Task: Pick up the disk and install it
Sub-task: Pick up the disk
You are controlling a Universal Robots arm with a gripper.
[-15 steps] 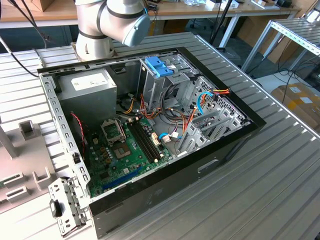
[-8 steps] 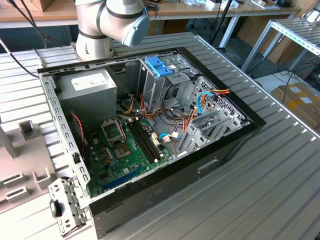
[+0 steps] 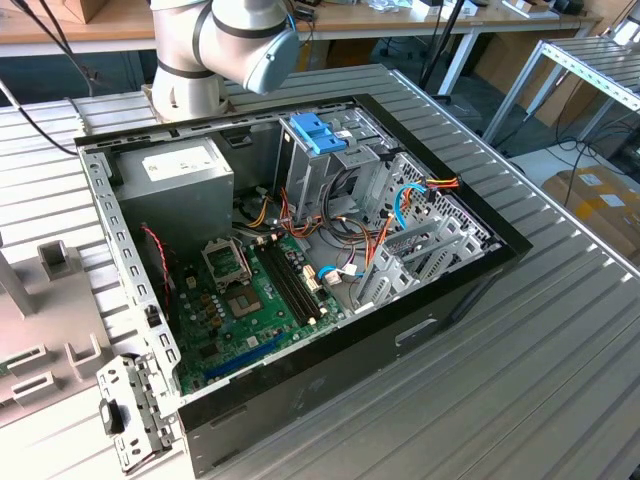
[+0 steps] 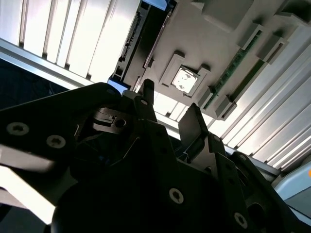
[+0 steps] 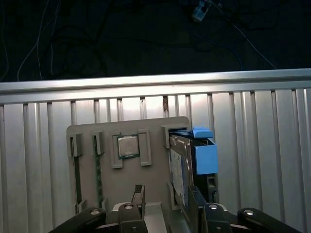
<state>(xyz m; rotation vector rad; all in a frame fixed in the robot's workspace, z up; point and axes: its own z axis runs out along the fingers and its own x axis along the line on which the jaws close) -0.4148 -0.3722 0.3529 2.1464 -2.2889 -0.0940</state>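
Gripper (image 5: pixel 166 189): hovers well above the grey holder (image 5: pixel 121 179).
Fingers (image 5: pixel 138 199): part open, holding nothing.
Disk (image 5: pixel 181 167): stands on edge in the holder's end slot, close to one finger, beside a processor chip (image 5: pixel 128 145).
Worktop (image 5: pixel 39 121): ribbed metal, carries the holder.
Computer case (image 3: pixel 330 370): open, centre of the exterior view.

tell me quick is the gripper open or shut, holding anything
gripper: open, jaws apart, holding nothing. In the first wrist view the disk stands on edge in the grey holder, not gripped.
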